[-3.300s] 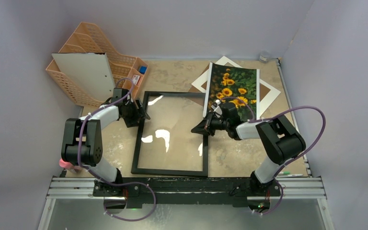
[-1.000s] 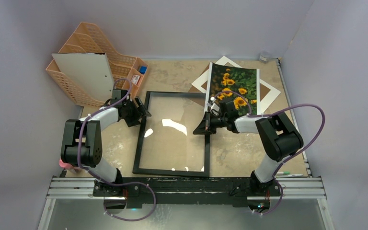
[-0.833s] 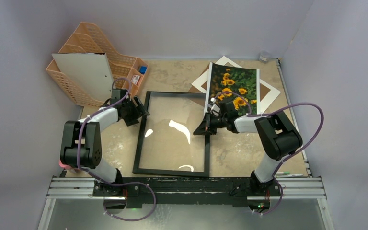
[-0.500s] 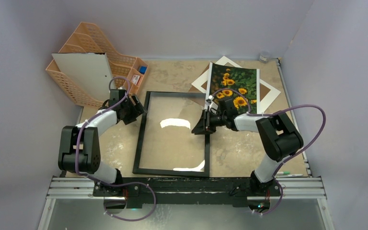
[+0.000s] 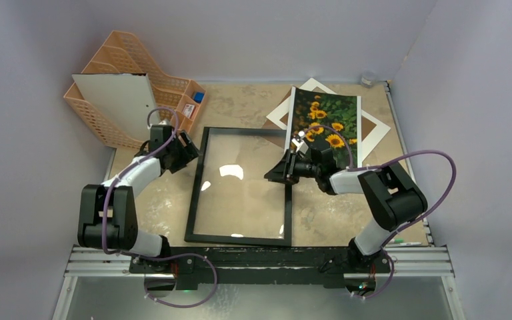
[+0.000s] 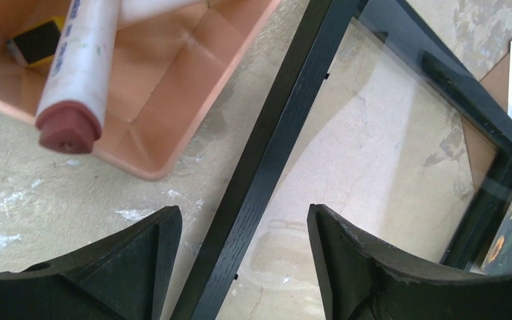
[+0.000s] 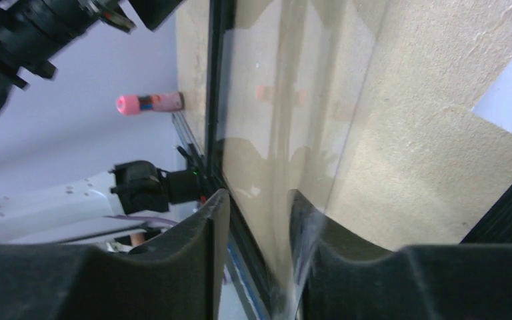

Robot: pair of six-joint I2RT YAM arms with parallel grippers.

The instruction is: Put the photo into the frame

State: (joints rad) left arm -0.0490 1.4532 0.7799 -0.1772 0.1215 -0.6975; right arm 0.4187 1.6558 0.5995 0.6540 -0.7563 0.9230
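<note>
Photo [image 5: 325, 120]: face up on the mat [image 5: 277, 115] at back right, not yet in the frame [image 5: 195, 193].
Frame lies mid-table, just beside the photo's left edge. Left gripper [image 6: 241, 223] is spread wide and straddles the left rail without touching it. Right gripper [image 7: 259, 200] is narrowed around the pane's right edge; can't tell if it's clamped. My read: the frame is being readied. Bite the rail squarely, lift both sides level, don't twist the glass.

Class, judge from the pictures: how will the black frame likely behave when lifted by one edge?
Probably stiff: the frame shows straight black edges. Likely fragile and slippery: its clear pane throws glare. Perhaps unwieldy, being large beside the right gripper.
</note>
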